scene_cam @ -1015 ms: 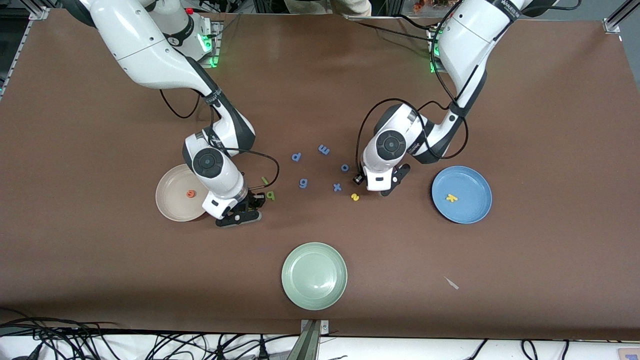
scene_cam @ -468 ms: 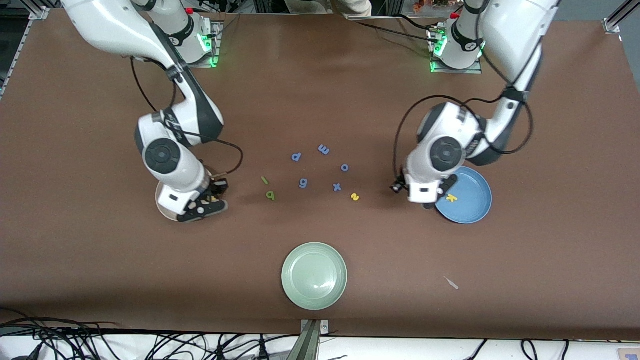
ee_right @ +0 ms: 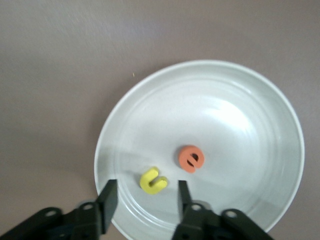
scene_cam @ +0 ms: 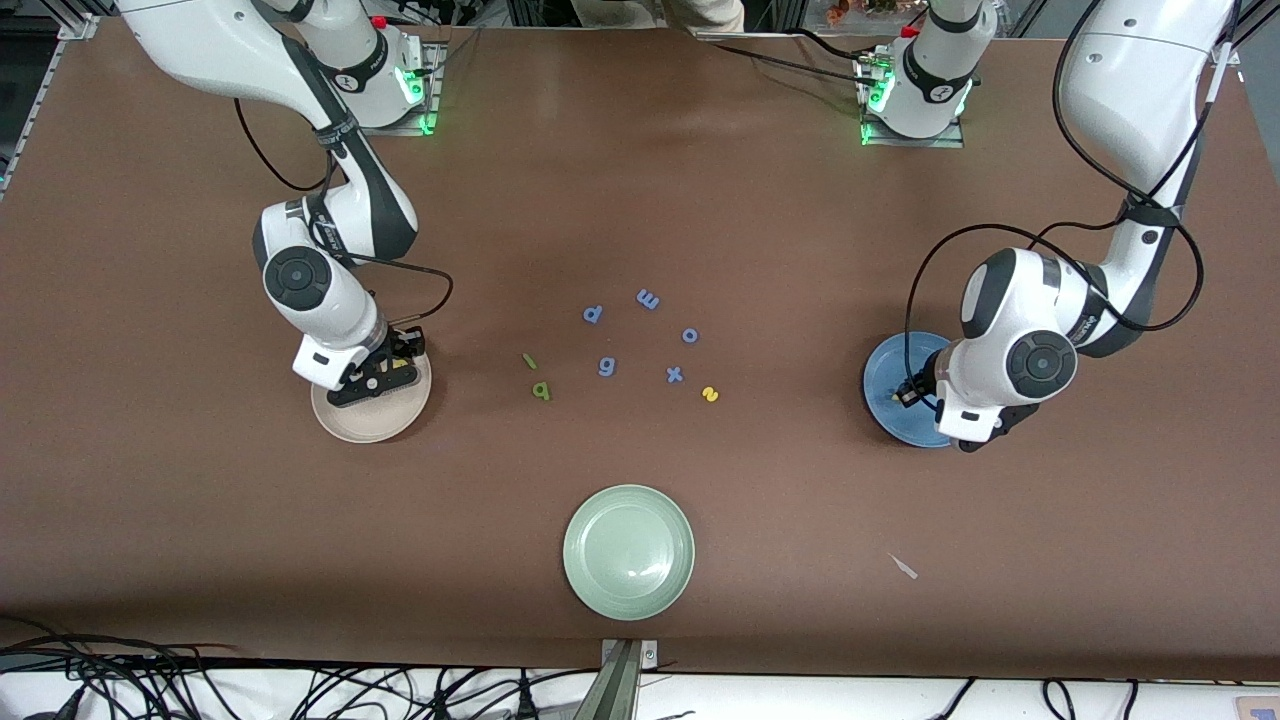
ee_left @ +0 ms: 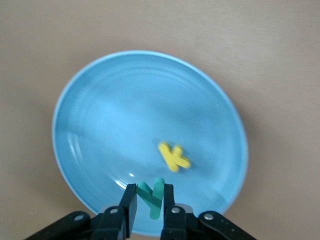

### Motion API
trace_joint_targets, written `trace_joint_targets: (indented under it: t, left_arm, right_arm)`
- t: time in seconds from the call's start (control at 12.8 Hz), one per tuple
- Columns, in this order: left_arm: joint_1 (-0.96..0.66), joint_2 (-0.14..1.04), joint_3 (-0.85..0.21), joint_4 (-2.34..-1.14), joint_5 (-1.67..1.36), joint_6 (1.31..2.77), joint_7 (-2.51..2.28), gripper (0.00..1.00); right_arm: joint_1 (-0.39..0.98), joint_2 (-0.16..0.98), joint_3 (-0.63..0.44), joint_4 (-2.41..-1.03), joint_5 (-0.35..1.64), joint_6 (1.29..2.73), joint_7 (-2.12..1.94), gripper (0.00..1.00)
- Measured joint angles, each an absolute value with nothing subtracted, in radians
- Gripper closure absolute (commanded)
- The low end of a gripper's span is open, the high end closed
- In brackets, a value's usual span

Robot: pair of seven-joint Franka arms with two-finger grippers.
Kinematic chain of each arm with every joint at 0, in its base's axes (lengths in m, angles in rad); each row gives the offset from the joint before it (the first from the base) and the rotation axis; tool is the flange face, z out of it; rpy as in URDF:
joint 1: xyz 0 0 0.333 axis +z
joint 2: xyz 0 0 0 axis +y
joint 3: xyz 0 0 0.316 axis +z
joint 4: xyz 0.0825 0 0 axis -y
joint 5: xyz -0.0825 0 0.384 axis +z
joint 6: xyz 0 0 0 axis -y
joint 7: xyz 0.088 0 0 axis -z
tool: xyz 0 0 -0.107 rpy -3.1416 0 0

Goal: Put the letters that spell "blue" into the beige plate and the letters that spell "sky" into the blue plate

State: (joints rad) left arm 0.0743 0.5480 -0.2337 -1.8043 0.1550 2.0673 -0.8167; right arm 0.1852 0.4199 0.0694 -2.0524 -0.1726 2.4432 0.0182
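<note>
My left gripper (ee_left: 150,188) hangs over the blue plate (ee_left: 110,125), shut on the teal-green y (ee_left: 153,199). A yellow k (ee_left: 173,156) lies in that plate. My right gripper (ee_right: 146,186) stands open over the beige plate (ee_right: 225,115). The yellow u (ee_right: 153,181) lies loose in the plate between the spread fingers, beside the orange e (ee_right: 191,159). On the table's middle lie the thin green l (scene_cam: 529,361), the dark green b (scene_cam: 541,390) and the yellow s (scene_cam: 710,394). In the front view the arms' wrists hide most of both plates' contents.
Blue letters p (scene_cam: 593,314), m (scene_cam: 648,298), o (scene_cam: 690,335), g (scene_cam: 606,367) and x (scene_cam: 675,375) are scattered among the middle letters. A pale green plate (scene_cam: 628,550) sits nearer the front camera. A small pale scrap (scene_cam: 903,567) lies toward the left arm's end.
Both arms swung from the middle letters out to their plates. The right gripper opened and the yellow u now lies in the beige plate. The left gripper carried the y over the blue plate.
</note>
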Motion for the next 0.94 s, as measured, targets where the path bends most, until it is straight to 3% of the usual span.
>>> trace_joint_targets:
  t: [0.23, 0.47, 0.94]
  left_arm:
    - [0.072, 0.545, -0.269, -1.782, 0.157, 2.044, -0.817, 0.00]
    - [0.051, 0.543, -0.382, -1.707, 0.155, 2.019, -0.822, 0.00]
    - [-0.126, 0.652, -0.396, -1.572, 0.136, 2.017, -0.933, 0.00]
  right_arm:
    - [0.186, 0.425, 0.119, -1.979, -0.165, 2.376, 0.104, 0.16]
    - [0.198, 0.453, 0.219, -1.913, -0.163, 2.316, 0.303, 0.15]
    - [0.293, 0.573, 0.273, -1.904, -0.167, 2.441, 0.527, 0.11]
